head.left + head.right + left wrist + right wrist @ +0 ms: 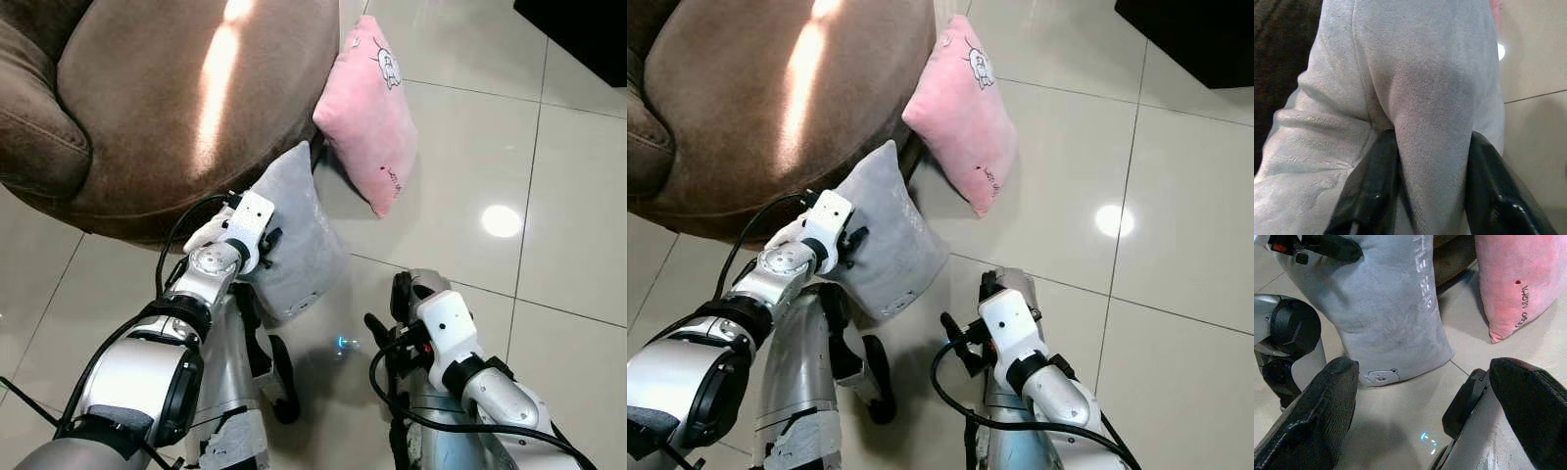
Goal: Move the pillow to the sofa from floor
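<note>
Tiled floor [549, 127] | grey pillow [299, 240] pinched by left gripper [1432, 171] beside brown sofa [167, 98] | pink pillow [367, 113] leaned far right | right gripper [1435, 416] spread wide, nothing held

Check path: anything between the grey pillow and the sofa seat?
Nothing visible. The left gripper pinches the grey pillow beside the brown sofa. The pink pillow leans against the sofa off to the side, out of the way.
</note>
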### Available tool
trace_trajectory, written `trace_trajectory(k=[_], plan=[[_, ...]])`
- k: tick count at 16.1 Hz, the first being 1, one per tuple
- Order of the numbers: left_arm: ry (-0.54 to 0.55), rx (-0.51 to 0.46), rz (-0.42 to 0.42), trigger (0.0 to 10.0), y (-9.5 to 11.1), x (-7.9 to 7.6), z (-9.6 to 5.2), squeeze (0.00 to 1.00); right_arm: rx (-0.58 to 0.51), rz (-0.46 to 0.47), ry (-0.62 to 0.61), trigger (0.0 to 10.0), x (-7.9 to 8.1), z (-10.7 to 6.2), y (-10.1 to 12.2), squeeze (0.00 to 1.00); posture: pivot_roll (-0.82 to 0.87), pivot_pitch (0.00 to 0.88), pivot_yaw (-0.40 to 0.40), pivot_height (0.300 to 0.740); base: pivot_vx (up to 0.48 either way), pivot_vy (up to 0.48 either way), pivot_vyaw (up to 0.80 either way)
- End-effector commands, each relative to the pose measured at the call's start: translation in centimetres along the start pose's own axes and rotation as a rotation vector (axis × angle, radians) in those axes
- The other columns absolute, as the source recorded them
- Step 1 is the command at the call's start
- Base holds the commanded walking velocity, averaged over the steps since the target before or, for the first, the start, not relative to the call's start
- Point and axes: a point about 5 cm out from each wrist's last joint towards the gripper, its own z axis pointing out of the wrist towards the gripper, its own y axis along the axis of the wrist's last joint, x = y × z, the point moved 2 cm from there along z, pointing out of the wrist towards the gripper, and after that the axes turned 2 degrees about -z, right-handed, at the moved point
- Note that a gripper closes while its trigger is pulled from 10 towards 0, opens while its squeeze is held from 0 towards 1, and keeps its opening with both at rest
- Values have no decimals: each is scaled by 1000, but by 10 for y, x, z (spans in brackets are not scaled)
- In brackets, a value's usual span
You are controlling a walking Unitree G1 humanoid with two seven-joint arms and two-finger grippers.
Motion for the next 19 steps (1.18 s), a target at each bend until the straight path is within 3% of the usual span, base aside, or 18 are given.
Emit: trace_trajectory(k=[1,8,11,13,16,17,19], plan=[[-45,71,-38,0,-23,-8,-3,0,11,12,22,10000,5,-3,-4,0,-171,420,143,501,0,0,0],[-87,50,-65,0,-20,-9,-4,0,11,4,15,10000,3,-2,-5,0,-163,405,148,501,0,0,0],[-214,-22,-124,0,-10,-14,-6,0,3,1,-2,10000,1,0,-6,0,-147,375,157,501,0,0,0],[-305,-57,-121,0,-6,-17,-8,0,-9,0,-31,10000,-3,1,-5,0,-141,351,162,501,0,0,0],[-446,-142,-98,0,1,-18,-17,0,-43,-12,-143,10000,-21,-4,-5,0,-129,298,168,501,0,0,0],[-455,-149,-95,0,1,-18,-18,0,-45,-15,-158,10000,-23,-4,-5,0,-128,289,169,501,0,0,0],[-494,-220,-89,0,7,-13,-25,0,-79,0,-277,10000,-43,-8,-3,0,-122,257,171,501,0,0,0]])
